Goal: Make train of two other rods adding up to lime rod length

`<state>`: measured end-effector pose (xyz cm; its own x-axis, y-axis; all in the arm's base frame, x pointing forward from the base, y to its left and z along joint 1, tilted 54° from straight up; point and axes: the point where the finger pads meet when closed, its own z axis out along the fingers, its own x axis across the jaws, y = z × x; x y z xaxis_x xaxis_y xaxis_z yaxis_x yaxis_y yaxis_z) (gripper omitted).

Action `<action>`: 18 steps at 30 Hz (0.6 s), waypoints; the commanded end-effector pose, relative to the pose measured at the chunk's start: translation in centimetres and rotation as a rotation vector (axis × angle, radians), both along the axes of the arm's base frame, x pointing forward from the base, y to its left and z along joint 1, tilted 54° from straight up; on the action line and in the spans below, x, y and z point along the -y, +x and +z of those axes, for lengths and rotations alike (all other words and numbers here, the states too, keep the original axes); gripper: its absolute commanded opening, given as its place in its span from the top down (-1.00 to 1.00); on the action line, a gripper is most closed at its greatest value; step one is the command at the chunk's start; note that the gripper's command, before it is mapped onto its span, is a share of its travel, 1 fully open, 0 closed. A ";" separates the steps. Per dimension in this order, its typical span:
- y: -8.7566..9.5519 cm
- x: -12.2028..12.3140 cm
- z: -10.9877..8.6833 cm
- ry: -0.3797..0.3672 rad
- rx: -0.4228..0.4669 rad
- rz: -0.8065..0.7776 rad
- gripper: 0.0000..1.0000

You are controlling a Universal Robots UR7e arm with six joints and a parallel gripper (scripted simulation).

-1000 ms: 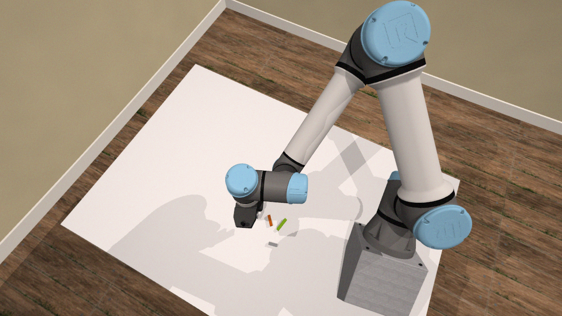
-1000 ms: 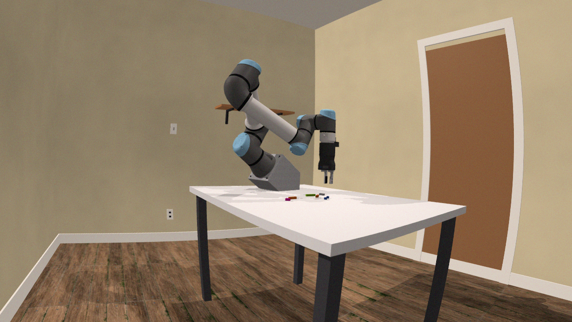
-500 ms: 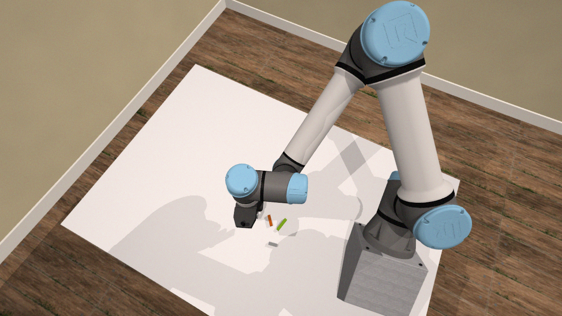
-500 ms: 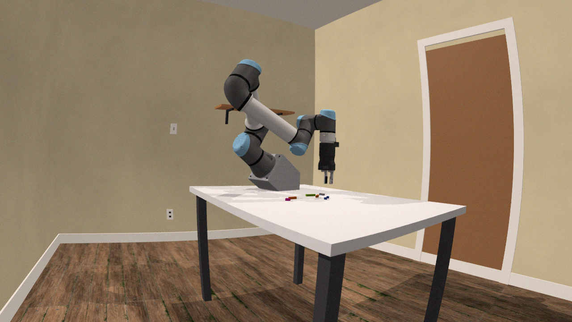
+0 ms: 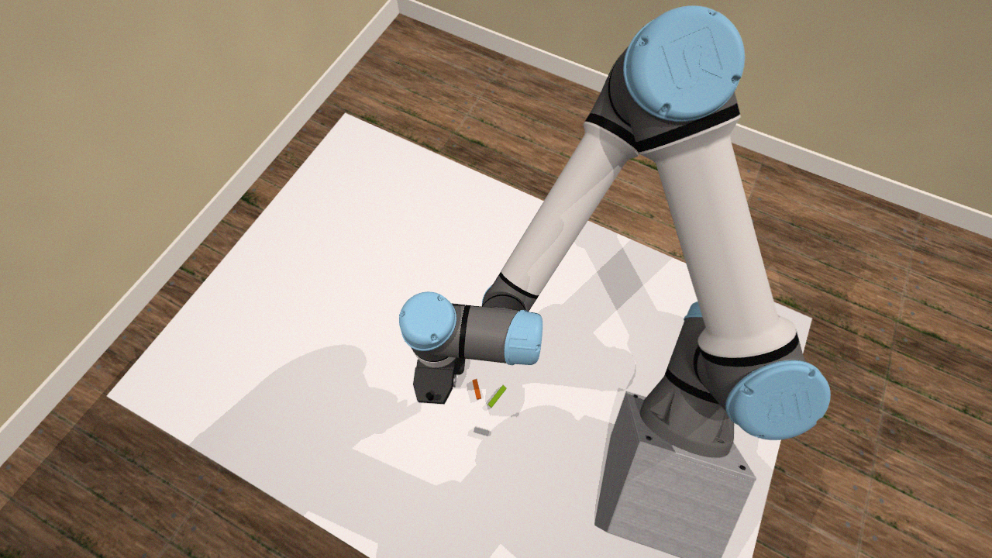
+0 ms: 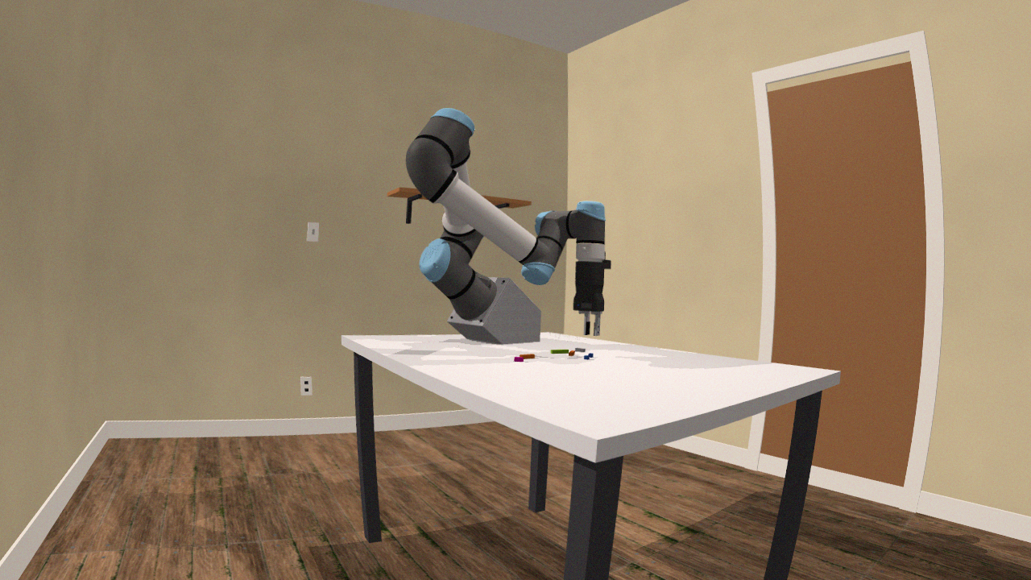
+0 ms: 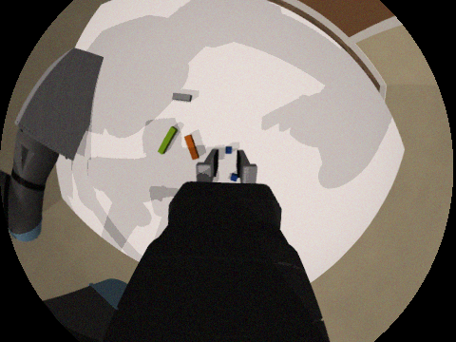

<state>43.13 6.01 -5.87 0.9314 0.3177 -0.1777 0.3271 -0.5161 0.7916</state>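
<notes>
The lime rod (image 5: 496,395) (image 7: 167,140) (image 6: 559,351) lies flat on the white table (image 5: 291,263). An orange rod (image 5: 476,389) (image 7: 191,146) lies close beside it, not in line with it. A grey rod (image 5: 481,432) (image 7: 181,97) lies apart. Two small blue rods (image 7: 228,149) (image 7: 234,177) lie on the table under my gripper (image 7: 227,158) (image 6: 590,330). The gripper hangs well above the table, half open and empty. In the exterior view a magenta rod (image 6: 518,358) and another orange rod (image 6: 527,355) lie end to end, left of the others.
The robot's grey base block (image 5: 669,485) stands on the table near the rods. The arm's wrist (image 5: 478,332) hides part of the table in the top view. The table's edges are far from the rods.
</notes>
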 end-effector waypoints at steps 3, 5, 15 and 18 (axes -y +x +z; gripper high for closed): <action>0.2 0.6 -0.4 0.001 0.001 0.001 -0.07; 0.2 0.9 -0.6 0.001 0.001 0.001 -0.07; 0.5 2.1 -1.5 0.001 0.001 0.001 -0.07; 0.5 2.2 -1.6 0.001 0.001 0.001 -0.07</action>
<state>43.52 4.09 -7.26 0.9315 0.3168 -0.1785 0.3272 -0.5160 0.7916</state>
